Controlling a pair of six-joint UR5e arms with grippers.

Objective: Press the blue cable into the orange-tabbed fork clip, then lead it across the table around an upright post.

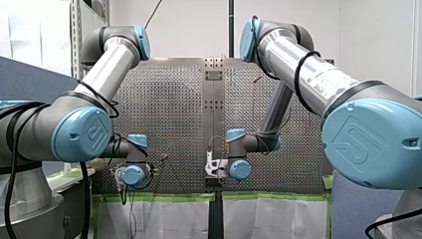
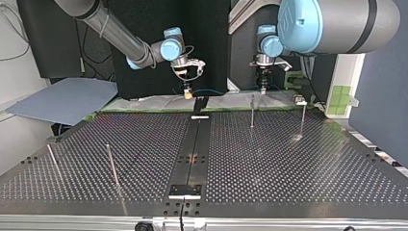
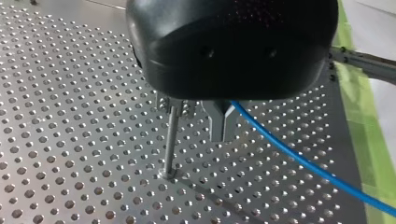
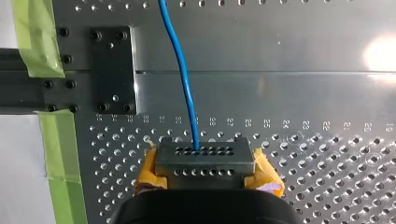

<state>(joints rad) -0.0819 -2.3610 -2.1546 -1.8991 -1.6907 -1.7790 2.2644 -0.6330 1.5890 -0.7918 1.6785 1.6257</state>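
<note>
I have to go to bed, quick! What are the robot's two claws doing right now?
My left gripper: closed, holding the thin blue cable.
My right gripper: closed, holding the same cable.

cable [image 3: 299, 158] between my left hand [image 3: 223, 139] and my right hand [image 4: 205, 161]; post [image 3: 171, 135] just beside my left hand

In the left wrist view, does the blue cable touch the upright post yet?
No, the blue cable runs clear of the upright post.
</note>
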